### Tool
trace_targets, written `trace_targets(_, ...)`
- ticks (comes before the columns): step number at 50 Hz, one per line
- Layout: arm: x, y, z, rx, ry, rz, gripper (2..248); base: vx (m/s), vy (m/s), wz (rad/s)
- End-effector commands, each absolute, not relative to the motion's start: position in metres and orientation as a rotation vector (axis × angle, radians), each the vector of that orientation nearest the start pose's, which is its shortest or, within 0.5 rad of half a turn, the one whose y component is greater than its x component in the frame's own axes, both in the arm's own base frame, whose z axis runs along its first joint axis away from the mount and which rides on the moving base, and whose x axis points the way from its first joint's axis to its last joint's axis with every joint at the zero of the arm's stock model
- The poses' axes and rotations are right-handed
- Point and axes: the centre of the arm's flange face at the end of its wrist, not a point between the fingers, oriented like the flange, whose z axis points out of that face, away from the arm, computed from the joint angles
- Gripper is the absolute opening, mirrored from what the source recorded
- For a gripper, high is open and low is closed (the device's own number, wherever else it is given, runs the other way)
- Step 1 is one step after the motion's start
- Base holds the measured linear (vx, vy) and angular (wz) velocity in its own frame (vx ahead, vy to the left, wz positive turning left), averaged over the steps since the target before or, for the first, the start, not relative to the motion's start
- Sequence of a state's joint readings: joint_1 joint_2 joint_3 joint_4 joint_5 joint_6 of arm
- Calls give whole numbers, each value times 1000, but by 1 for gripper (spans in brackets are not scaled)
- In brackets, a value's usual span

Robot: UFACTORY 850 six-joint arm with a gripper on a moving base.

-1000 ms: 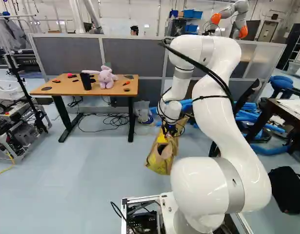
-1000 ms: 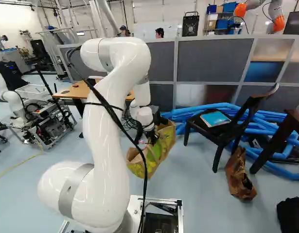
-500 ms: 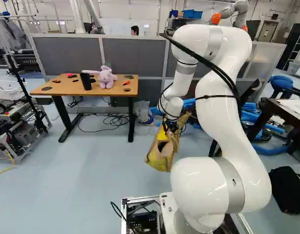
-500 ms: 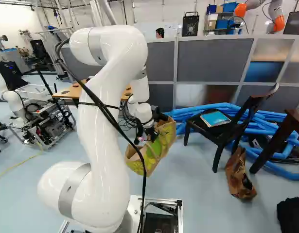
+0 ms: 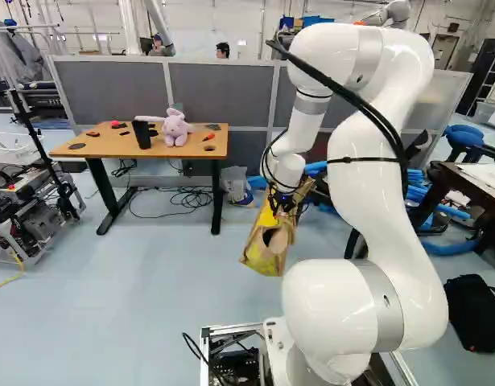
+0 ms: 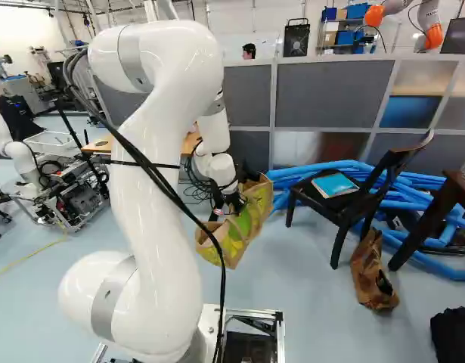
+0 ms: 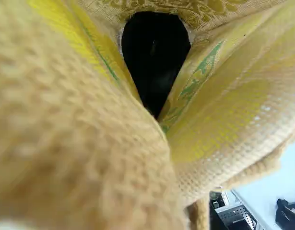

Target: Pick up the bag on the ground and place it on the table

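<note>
Bag (image 6: 243,227) between desk (image 5: 102,147) and chair (image 6: 347,211) in right base view

Left base view: partition (image 5: 223,95) behind desk; on it, cup (image 5: 142,135) left of toy (image 5: 175,130). Right base view: book (image 6: 335,184) on chair, tubes (image 6: 289,176) behind, sack (image 6: 373,278) beside it.

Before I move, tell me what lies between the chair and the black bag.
A crumpled brown bag on the floor, in the right base view.

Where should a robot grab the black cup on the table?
Probably around the middle of the black cup, coming level from the near side of the table: it stands upright, tall and slim, and the toy bunny crowds one side, its ears reaching toward the top.
</note>
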State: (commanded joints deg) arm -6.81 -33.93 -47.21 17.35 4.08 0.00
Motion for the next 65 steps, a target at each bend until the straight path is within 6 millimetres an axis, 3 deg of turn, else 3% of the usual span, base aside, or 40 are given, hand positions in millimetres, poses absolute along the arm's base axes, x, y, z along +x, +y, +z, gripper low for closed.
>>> trace_targets(65, 507, -52, 305, -3013, 506, -550, 23, 0, 0, 0)
